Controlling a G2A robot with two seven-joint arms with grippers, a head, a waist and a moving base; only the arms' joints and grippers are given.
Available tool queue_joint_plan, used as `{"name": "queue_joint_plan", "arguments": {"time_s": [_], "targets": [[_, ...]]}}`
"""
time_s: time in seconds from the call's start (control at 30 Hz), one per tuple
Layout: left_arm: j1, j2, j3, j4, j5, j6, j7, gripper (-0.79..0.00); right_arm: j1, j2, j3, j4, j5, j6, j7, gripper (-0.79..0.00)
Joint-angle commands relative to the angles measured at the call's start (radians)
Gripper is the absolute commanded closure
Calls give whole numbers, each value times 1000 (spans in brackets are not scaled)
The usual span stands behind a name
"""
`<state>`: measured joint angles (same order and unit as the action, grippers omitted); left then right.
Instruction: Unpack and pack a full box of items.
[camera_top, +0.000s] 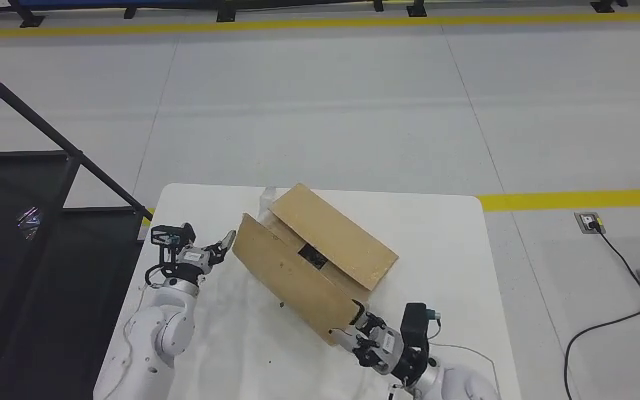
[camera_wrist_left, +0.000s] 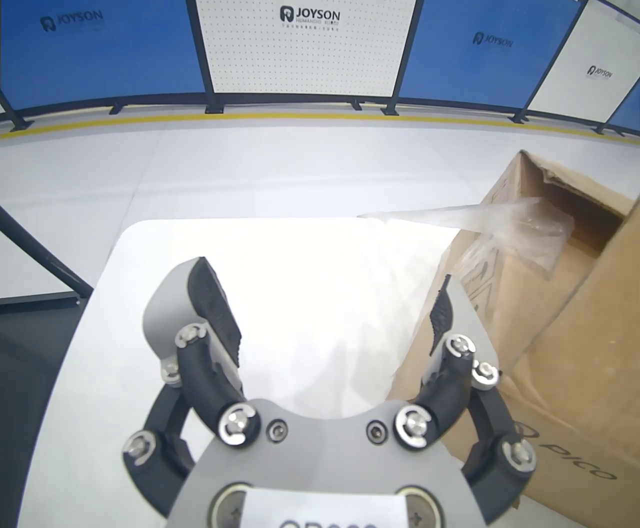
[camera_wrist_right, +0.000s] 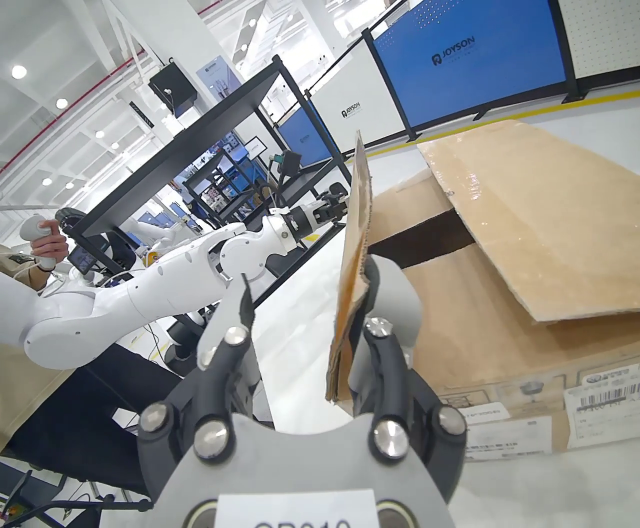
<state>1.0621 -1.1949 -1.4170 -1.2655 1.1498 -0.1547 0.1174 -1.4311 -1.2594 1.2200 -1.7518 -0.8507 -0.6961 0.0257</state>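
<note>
The left gripper (camera_wrist_left: 322, 275) is hovering wide open beside the brown box (camera_wrist_left: 575, 390). The right gripper (camera_wrist_right: 310, 272), also spread, is straddling its raised flap (camera_wrist_right: 356, 215)

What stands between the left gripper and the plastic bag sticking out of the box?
Nothing visible. The open left gripper has only bare table before it. The bag sticks out of the box's open end, farther along the box wall beside the gripper.

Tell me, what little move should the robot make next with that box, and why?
Probably open the right end effector further around the upright flap: the flap's edge stands between its open fingers, so a wider gap would let it draw back from the cardboard box.
</note>
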Motion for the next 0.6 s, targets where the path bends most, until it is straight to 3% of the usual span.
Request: {"name": "queue_joint_plan", "arguments": {"time_s": [0.0,0.27,0.47,0.57], "targets": [[-7,-1,6,17,6,-4,0,-785,-18,2,9,-16,-21,19,-15,-785],[-17,-2,26,46,20,-75,-12,-785,-173,11,39,-154,-225,200,-67,-785],[-15,0,35,61,37,-115,-8,-785,-275,13,23,-253,-380,407,30,-785],[-7,1,36,60,47,-136,-1,-785,-306,11,16,-286,-411,481,4,-785]]}}
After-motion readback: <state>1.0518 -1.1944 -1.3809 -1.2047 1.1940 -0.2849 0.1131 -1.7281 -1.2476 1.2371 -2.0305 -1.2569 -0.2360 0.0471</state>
